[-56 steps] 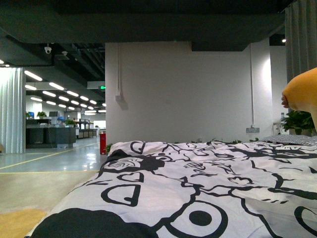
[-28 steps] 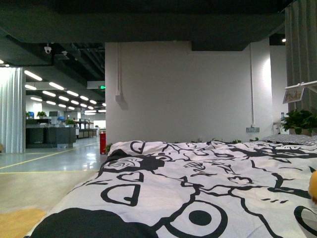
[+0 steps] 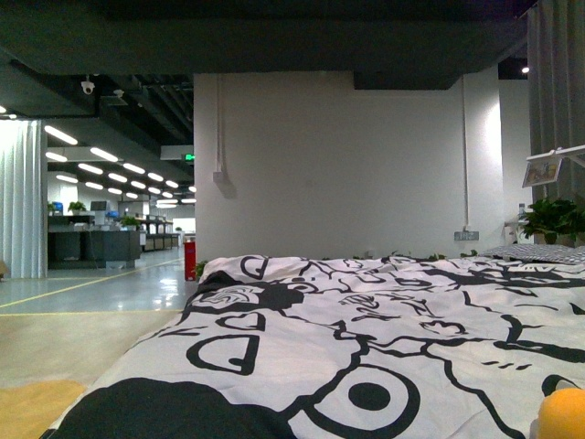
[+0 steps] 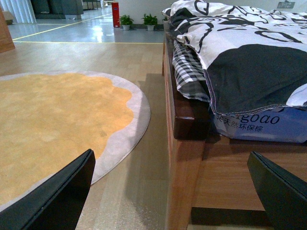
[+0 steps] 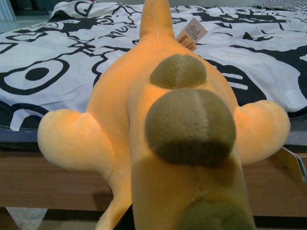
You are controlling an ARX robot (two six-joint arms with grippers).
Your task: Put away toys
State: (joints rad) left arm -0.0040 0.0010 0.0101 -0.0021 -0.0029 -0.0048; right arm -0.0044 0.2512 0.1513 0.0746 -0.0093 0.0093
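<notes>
Very close in the right wrist view, orange plush toy; right gripper unseen, left gripper apart.

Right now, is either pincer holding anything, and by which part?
Left pincer open, empty. Plush toy fills the right wrist view; right pincer hidden, so hold cannot be told.

place: office hall with bed | cues: desks; strip lights

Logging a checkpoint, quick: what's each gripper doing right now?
Left gripper: open, holding nothing.
Right gripper: jaws out of sight; the plush toy fills its wrist view, so it cannot be told.
</notes>
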